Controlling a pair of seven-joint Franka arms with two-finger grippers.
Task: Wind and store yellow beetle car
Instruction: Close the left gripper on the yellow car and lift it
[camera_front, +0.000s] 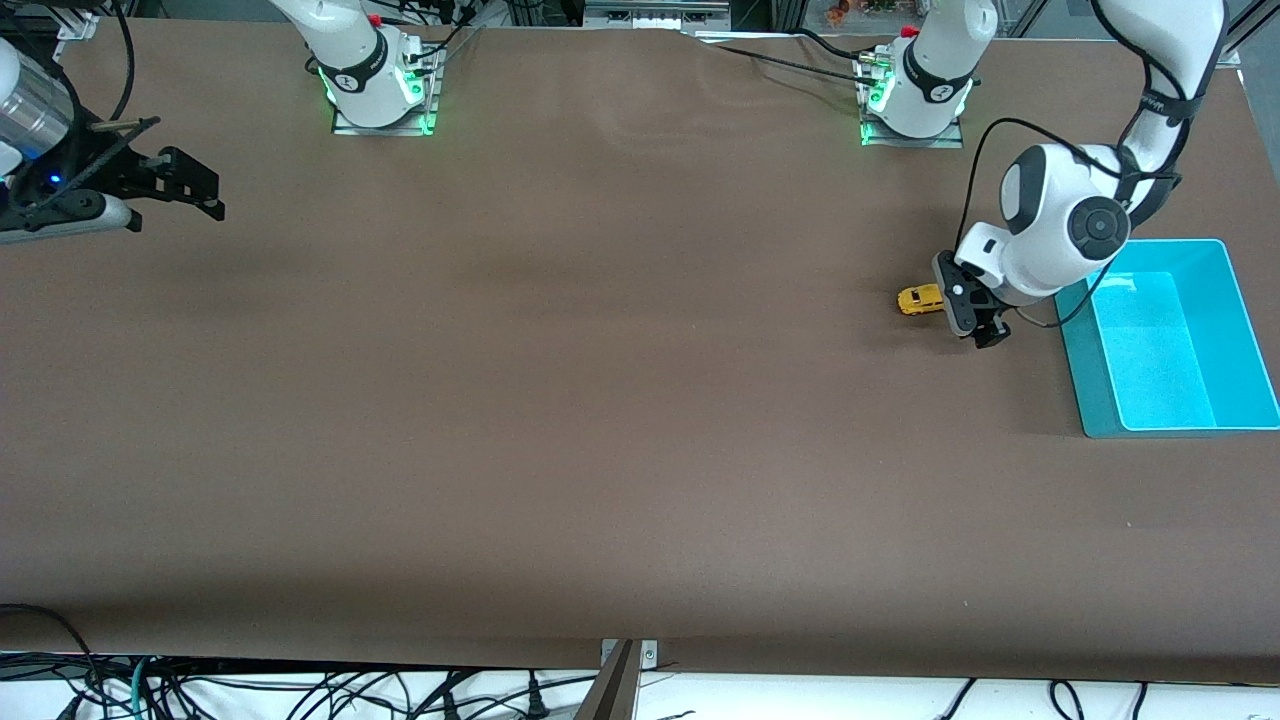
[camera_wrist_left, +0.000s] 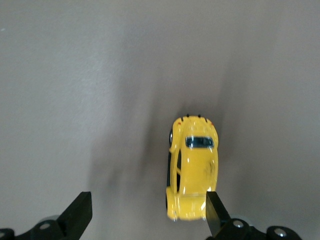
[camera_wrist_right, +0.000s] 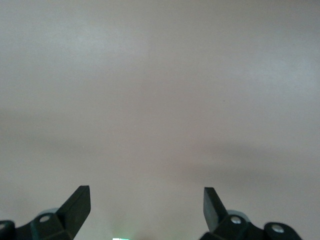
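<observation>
The yellow beetle car (camera_front: 920, 298) stands on its wheels on the brown table, a short way from the turquoise bin (camera_front: 1082, 372), toward the right arm's end from it. My left gripper (camera_front: 972, 320) hangs low over the table between the car and the bin, open and holding nothing. In the left wrist view the yellow beetle car (camera_wrist_left: 194, 167) lies lengthwise just ahead of my left gripper (camera_wrist_left: 147, 202), its near end beside one fingertip (camera_wrist_left: 215, 210). My right gripper (camera_front: 190, 185) waits open at the right arm's end of the table; the right wrist view shows only bare table ahead of the right gripper (camera_wrist_right: 145, 197).
The turquoise bin is an open rectangular tub with nothing in it, at the left arm's end of the table. Cables lie along the table's edge nearest the front camera.
</observation>
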